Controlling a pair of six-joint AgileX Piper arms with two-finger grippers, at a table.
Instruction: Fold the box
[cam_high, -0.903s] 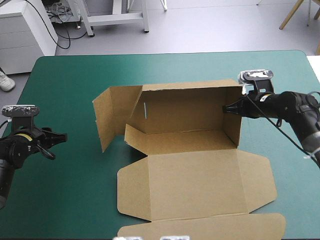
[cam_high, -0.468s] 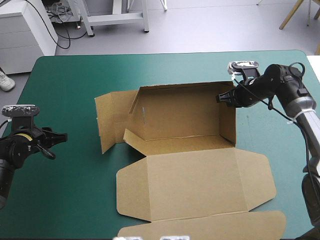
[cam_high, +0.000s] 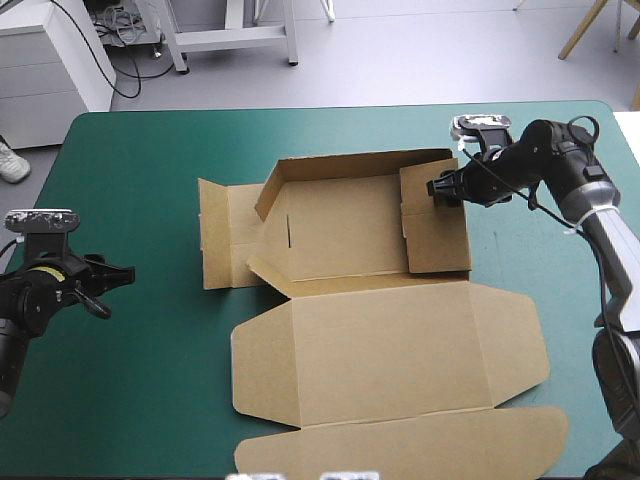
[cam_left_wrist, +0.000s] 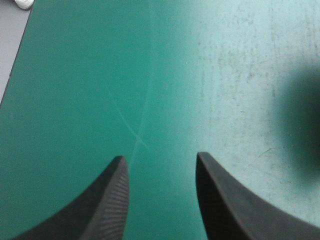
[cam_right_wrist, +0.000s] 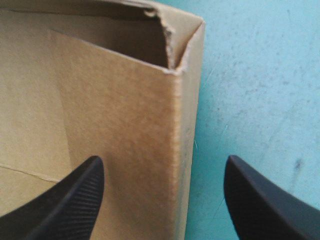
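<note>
Brown box (cam_high: 380, 340): right end wall (cam_high: 435, 225) is straddled by the spread right hand (cam_high: 436, 188), probably for tucking inward. Left hand (cam_high: 118, 274) is parked spread over the counter (cam_high: 130, 160), well clear of the box.

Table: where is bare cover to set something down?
Bare cover lies beyond the box along the far edge, and between its left flap and the left gripper. Crowded: right gripper at the box's right wall; lid reaches the near edge.
</note>
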